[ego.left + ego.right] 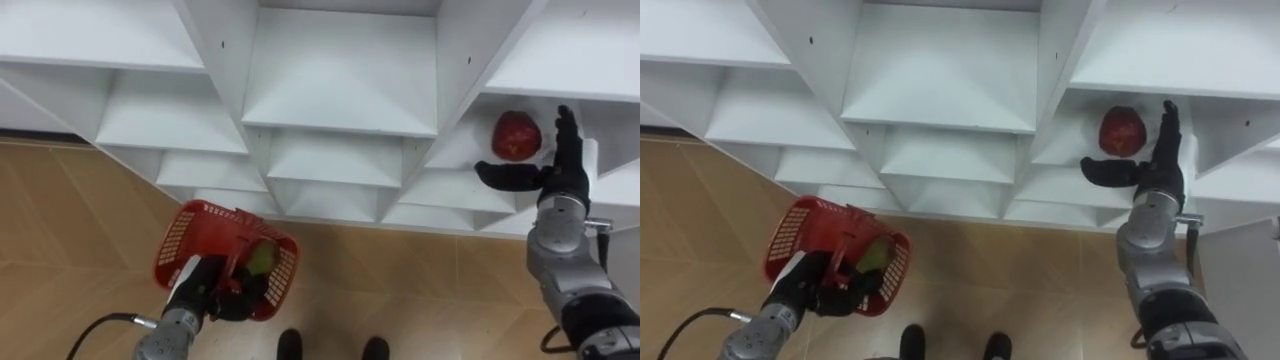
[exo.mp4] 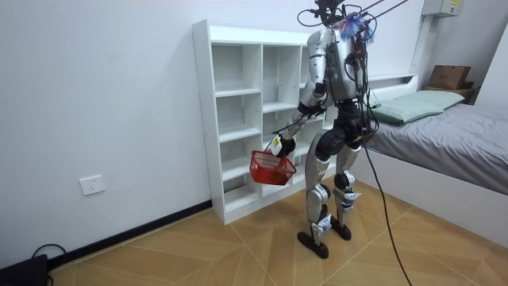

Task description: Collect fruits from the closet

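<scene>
Red apple on closet shelf

Green fruit in basket half hidden behind left hand.

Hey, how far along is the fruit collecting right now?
Done: one green fruit already lies in the basket, held by the left robot hand. In hand: the right robot hand, open, is beside the apple on the shelf, not yet gripping it. Left: grasp the apple and drop it in the basket.
</scene>
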